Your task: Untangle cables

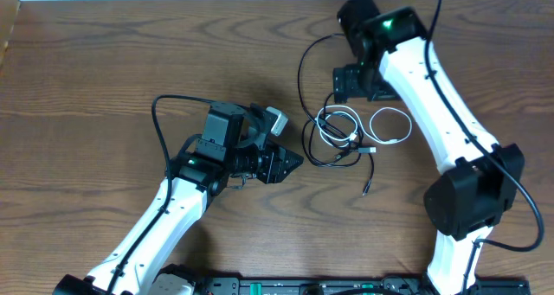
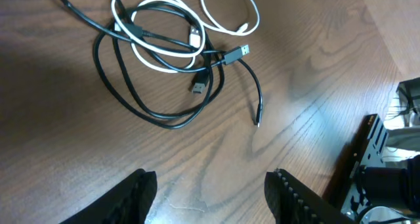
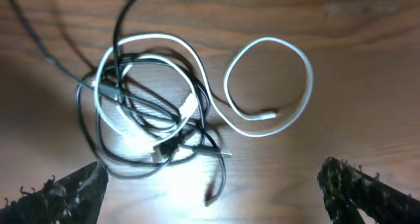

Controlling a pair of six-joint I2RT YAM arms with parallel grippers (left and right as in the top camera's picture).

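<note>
Since your left claw (image 2: 210, 186) and right claw (image 3: 213, 178) both gape empty, grip the cables (image 1: 338, 139), likely limp and light, at the white loop (image 3: 269, 86) on their three-o'clock side.

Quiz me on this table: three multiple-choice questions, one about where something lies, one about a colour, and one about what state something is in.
1. Where does the cable tangle lie?
A. In a basket.
B. On the wooden table, between the left arm and the right arm.
C. Hanging off the table's edge.

2. What colour is the cable loop lying beside the tangle?
A. White.
B. Red.
C. Yellow.

3. How do the right arm's jaws stand?
A. Shut on a plug.
B. Shut on a black cable.
C. Open, holding nothing.

Answers:
1 B: the overhead view shows it flat on the wood between them.
2 A: the loop is plainly white.
3 C: the right wrist view shows the fingers far apart, with nothing between them.
</note>
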